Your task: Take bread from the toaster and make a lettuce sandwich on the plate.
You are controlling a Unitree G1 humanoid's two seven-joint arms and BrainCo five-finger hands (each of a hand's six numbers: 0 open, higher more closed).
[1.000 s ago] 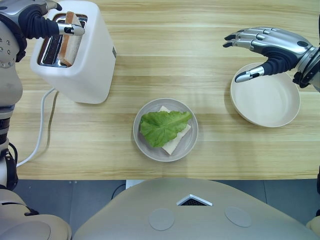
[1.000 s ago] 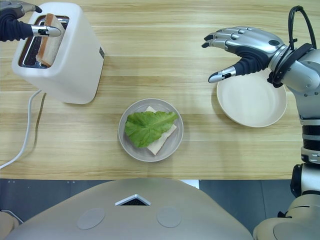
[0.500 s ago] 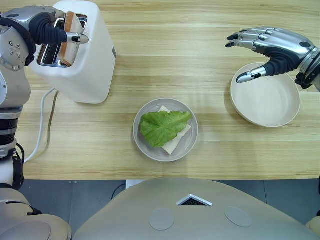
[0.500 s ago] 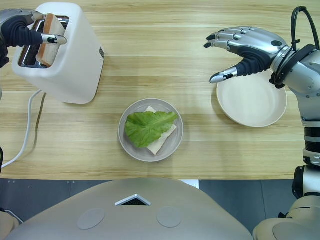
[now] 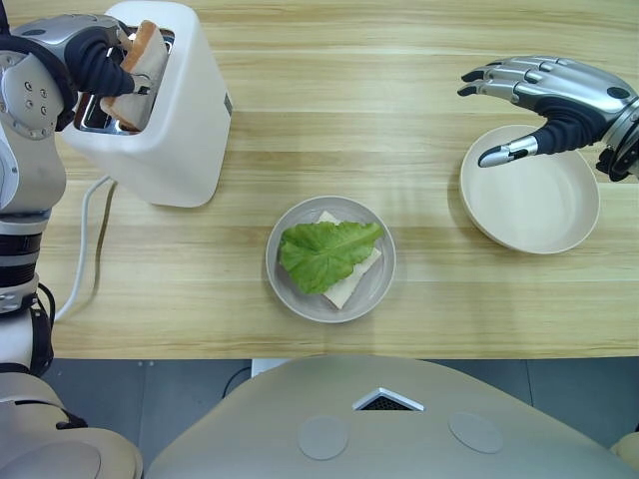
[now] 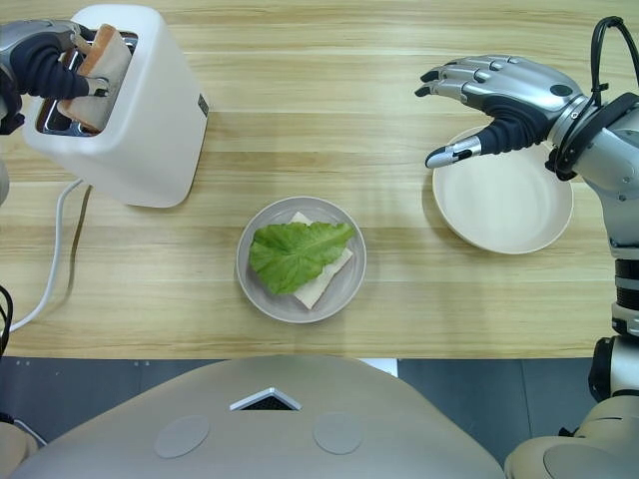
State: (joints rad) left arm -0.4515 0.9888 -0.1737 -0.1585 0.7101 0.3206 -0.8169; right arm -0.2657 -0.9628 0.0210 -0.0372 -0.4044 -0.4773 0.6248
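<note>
I'm clasping the bread slice [image 5: 146,58] in the left robot hand [image 5: 97,66] at the toaster [image 5: 185,130]; the plate [image 5: 375,289] is lying rightward and nearer me; the right robot hand [image 5: 544,90] is hanging released.

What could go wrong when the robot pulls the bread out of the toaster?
The left hand pinches the bread slice near its top, and the slice leans in the toaster slot, so it could catch on the rim, tear or slip out. Set down crooked, it might push the lettuce off the plate.
</note>
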